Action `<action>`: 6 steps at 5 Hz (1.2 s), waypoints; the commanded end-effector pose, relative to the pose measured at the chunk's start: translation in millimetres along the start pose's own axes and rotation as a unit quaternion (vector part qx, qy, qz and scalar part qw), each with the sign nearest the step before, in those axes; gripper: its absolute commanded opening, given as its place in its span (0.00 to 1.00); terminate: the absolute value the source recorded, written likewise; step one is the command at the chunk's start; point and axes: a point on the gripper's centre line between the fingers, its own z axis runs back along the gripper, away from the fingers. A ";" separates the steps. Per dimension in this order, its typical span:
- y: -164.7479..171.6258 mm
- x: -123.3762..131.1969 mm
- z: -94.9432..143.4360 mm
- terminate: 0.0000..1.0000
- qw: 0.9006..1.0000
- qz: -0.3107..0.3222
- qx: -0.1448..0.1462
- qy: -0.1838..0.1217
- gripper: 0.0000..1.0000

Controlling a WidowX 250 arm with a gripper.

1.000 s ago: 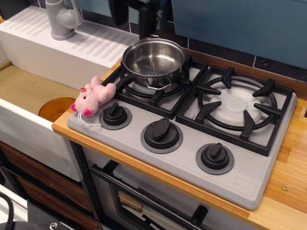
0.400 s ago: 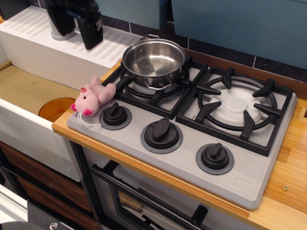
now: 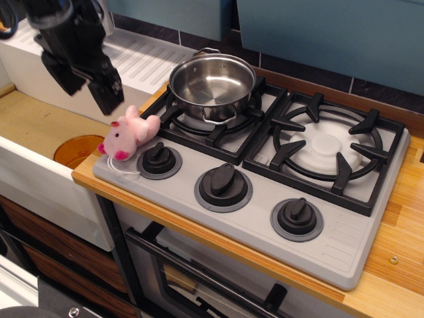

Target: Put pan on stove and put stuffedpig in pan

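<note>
The shiny steel pan (image 3: 212,83) stands empty on the left burner of the light grey stove (image 3: 265,199). The pink stuffedpig (image 3: 128,134) lies on the stove's front left corner, beside the left knob (image 3: 159,159). My black gripper (image 3: 86,83) hangs open and empty above the sink, just up and left of the pig, not touching it. Its two fingers point down, one (image 3: 108,96) close to the pig's back.
The white sink (image 3: 40,146) with an orange bowl in it and a ribbed drainboard (image 3: 132,59) lies left of the stove. The right burner (image 3: 328,149) is bare. Wooden counter (image 3: 397,252) runs along the right. An oven door sits below.
My gripper has moved from behind the pan leftward and down over the sink, ending close to the pig. The pan and pig have not moved.
</note>
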 end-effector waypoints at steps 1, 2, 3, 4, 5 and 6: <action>-3.2 1.3 -1.4 0.00 0.999 -0.002 0.027 -0.042 1.00; -11.4 -5.2 -9.3 0.00 0.999 0.003 0.029 -0.046 1.00; -16.2 -8.3 -18.2 0.00 0.998 0.002 0.033 -0.054 1.00; -20.0 -8.2 -24.6 0.00 0.998 0.002 0.031 -0.057 1.00; -21.8 -5.6 -30.9 0.00 0.998 -0.002 0.026 -0.058 1.00; -23.3 2.1 -37.2 0.00 0.999 0.008 0.017 -0.045 0.00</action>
